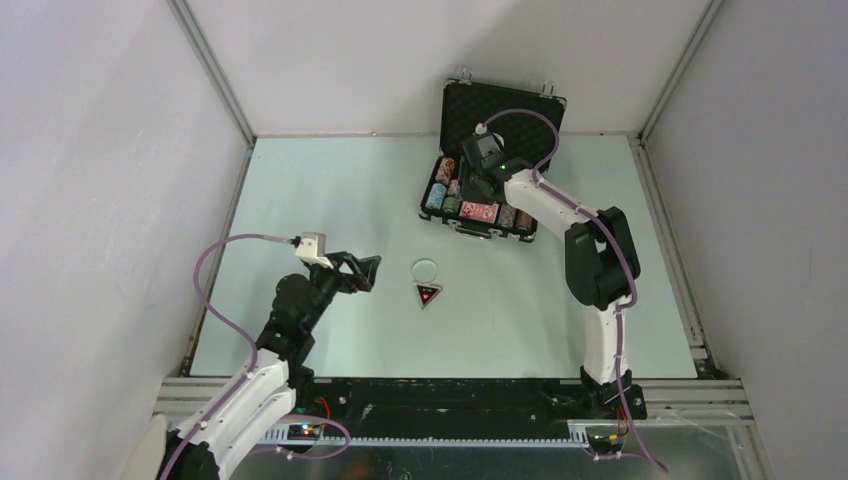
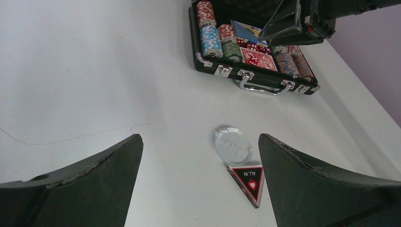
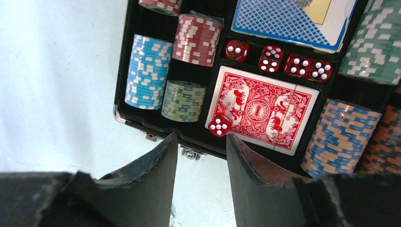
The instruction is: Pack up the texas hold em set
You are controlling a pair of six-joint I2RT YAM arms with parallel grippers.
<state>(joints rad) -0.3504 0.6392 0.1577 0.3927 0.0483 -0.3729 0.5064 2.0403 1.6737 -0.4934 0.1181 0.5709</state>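
Note:
The black briefcase [image 1: 455, 228] [image 2: 208, 67] stands open at the back of the table, with striped chip stacks [image 3: 147, 71], a blue card deck [image 3: 293, 19] and a red card deck [image 3: 262, 109] in its foam. Several red dice [image 3: 279, 59] sit in a row, and one die [image 3: 219, 126] lies on the red deck's corner. My right gripper [image 3: 202, 137] [image 1: 470, 185] hovers open over the case's front edge, empty. A clear round token [image 2: 232, 144] [image 1: 425, 268] and a triangular ALL IN token [image 2: 249, 182] [image 1: 429, 295] lie on the table. My left gripper [image 2: 199, 138] [image 1: 365, 270] is wide open just left of them.
The raised lid [image 1: 500, 110] leans toward the back wall. Side walls with metal rails [image 1: 215, 90] close in the pale table [image 1: 330, 190]. The case's silver handle [image 2: 257, 87] and latches face the arms.

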